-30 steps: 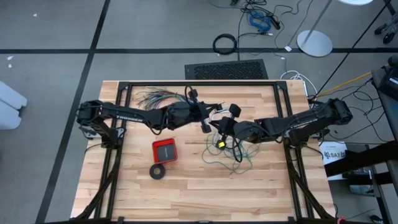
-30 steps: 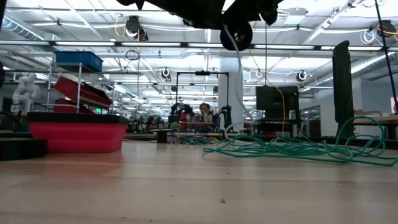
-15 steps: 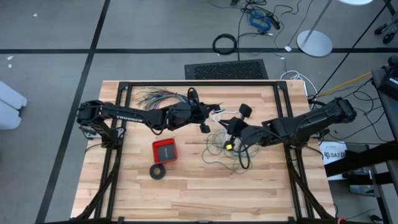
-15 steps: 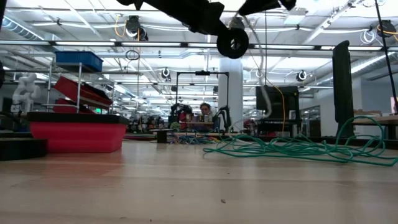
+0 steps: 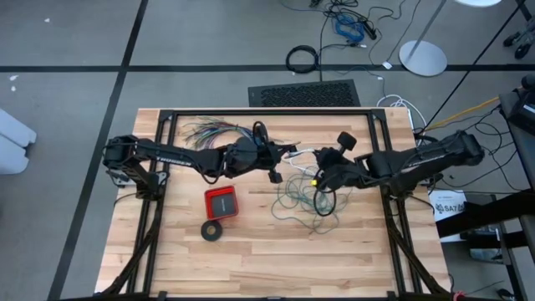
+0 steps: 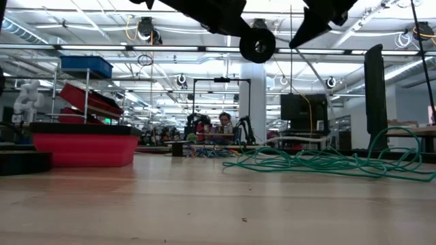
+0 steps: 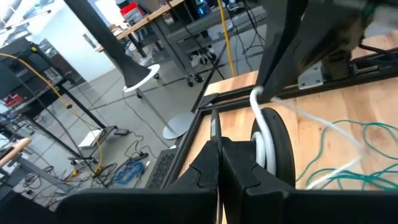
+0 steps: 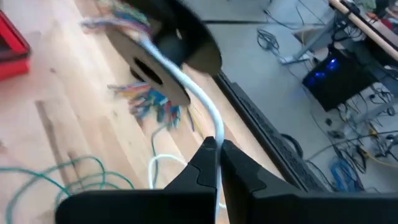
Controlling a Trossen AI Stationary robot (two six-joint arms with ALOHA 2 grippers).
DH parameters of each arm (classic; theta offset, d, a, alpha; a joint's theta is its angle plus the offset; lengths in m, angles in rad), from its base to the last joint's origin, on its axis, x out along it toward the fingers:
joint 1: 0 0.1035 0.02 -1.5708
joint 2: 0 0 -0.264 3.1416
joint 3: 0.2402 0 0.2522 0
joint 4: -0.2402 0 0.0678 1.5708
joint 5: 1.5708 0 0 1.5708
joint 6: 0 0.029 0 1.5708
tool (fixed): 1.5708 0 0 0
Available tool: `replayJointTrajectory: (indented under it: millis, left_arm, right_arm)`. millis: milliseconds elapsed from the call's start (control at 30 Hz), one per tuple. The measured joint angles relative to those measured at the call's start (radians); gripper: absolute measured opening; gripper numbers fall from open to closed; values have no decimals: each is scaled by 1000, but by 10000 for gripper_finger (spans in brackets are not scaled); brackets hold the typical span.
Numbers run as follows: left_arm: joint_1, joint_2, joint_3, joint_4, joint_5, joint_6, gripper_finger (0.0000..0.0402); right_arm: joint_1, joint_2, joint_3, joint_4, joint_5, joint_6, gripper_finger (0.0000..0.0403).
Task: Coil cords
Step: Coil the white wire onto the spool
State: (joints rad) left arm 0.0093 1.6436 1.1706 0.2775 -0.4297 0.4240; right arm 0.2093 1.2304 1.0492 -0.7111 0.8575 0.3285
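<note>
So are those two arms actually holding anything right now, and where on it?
One holds the black spool, the other the white cord. The left gripper is shut on the spool's rim; the right gripper pinches the cord farther along.

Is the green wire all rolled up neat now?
No, the teal-green wire lies in a loose, messy tangle spread over the wooden table, not a tidy coil.

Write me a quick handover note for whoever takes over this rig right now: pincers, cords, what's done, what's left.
Left pincer: shut on the rim of the black spool, raised mid-table.
Right pincer: shut on the thin white cord, raised just beside it.
White cord: runs from the spool to the right pincer, one end trailing onto the wooden table.
Long thin teal-green wire: loose tangle on the table below the right pincer.
Done: white cord gripped.
Left: coil both cords.
</note>
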Motion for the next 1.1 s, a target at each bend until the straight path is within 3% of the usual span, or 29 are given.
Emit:
replayJointTrajectory:
  millis: [200,433,567,833,1100]
  left_arm:
    - [-3,-1,0,13,29,-41,0]
    - [-1,-2,0,75,86,-120,0]
    - [5,-2,0,109,88,-161,0]
    - [40,1,0,220,98,-250,0]
    - [64,30,0,308,150,-314,0]
  right_arm:
    - [-22,-3,-109,167,-2,-43,0]
    - [-57,-3,-299,670,-73,-246,0]
    - [-69,-3,-351,862,-95,-315,0]
    - [-73,-3,-397,1059,-96,-367,0]
    - [-74,0,-408,1084,-94,-363,4]
